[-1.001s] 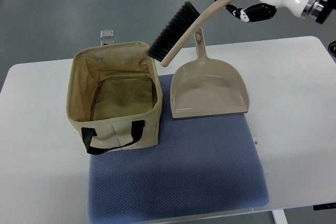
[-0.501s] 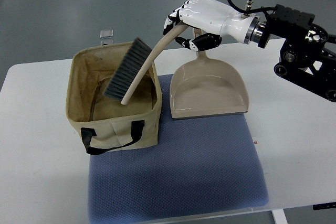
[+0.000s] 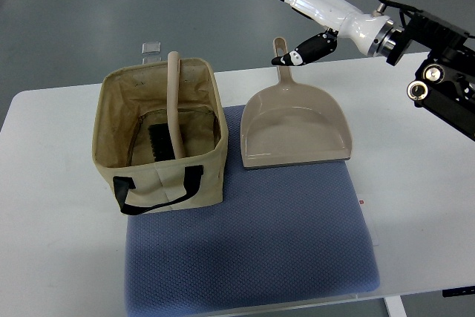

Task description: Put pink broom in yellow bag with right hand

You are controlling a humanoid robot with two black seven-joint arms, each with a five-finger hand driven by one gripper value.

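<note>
The broom (image 3: 174, 105), beige-pink with a dark bristle head, stands inside the yellowish fabric bag (image 3: 111, 150). Its bristles rest on the bag's floor and its handle leans up against the far rim. My right hand (image 3: 276, 24) hovers above the table's far edge, right of the bag and over the dustpan's handle. Its fingers are spread and hold nothing. The left arm does not show.
A beige dustpan (image 3: 295, 126) lies right of the bag, partly on a blue mat (image 3: 252, 250) that covers the middle of the white table (image 3: 415, 146). A small metal clip (image 3: 151, 49) sits behind the bag. The right arm's black joints (image 3: 438, 72) hang over the table's right side.
The right hand carried the broom left over the bag, let it go, and pulled back right. The broom dropped into the bag and now stands there.
</note>
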